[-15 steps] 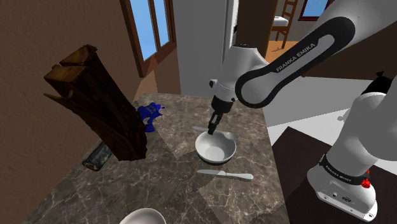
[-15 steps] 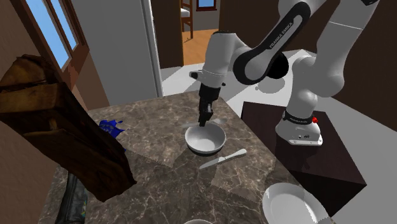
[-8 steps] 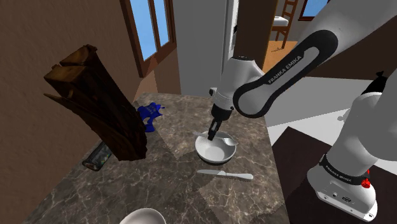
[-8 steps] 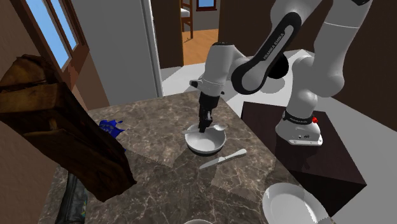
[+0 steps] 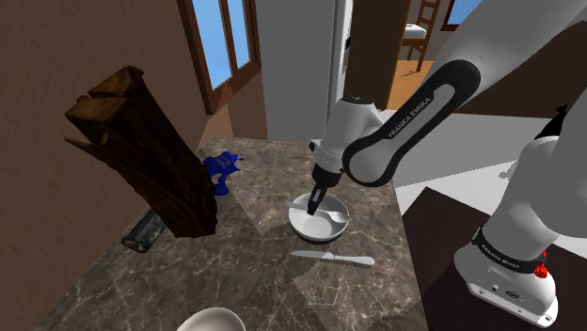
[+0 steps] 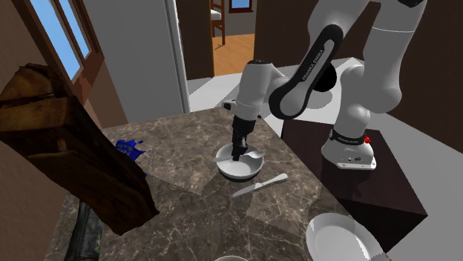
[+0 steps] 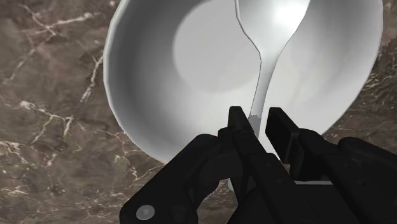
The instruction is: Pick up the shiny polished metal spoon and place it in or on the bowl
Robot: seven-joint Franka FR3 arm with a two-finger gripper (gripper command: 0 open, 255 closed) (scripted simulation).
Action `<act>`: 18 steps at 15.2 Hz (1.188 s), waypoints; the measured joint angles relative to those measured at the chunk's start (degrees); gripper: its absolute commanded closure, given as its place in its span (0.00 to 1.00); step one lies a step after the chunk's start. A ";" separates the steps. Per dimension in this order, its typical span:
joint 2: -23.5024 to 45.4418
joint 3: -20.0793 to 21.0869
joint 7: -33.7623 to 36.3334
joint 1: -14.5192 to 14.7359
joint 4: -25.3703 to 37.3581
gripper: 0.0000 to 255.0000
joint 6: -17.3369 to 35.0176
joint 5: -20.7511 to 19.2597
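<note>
Because it is showing as a thin, glossy, pale piece of metal, the spoon [image 7: 263,73] is probably going to handle as something light, stiff and slippery, apt to swivel or slide in a loose pinch. The narrow flat handle is looking like the sensible place to hold it, and that is where the claw [image 7: 257,124] is, its 2 black fingers [image 7: 238,122] parted on either side of the stem. The spoon's scoop is showing over the hollow of the white bowl [image 7: 137,76], close to the wall farthest from the claw, and I cannot tell whether it is touching the bowl. The bowl is sitting on the dark marbled desk [image 7: 51,95]. In the shoulder view a pale knife [image 5: 332,257] is lying just beside the bowl on its near side, while a blue object [image 5: 220,172] and a leaning dark wooden block [image 5: 141,150] are standing farther off toward that view's left.
</note>
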 measured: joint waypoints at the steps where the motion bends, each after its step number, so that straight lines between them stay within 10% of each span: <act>1: 0.06 0.00 -0.01 0.00 0.00 1.00 0.06 0.00; 4: 0.12 0.01 -0.01 0.01 0.01 1.00 0.12 0.00; 5: 0.12 0.01 -0.01 0.01 0.01 0.00 0.12 0.00; 18: -8.52 -0.63 0.01 -0.41 -0.75 0.00 -7.81 0.18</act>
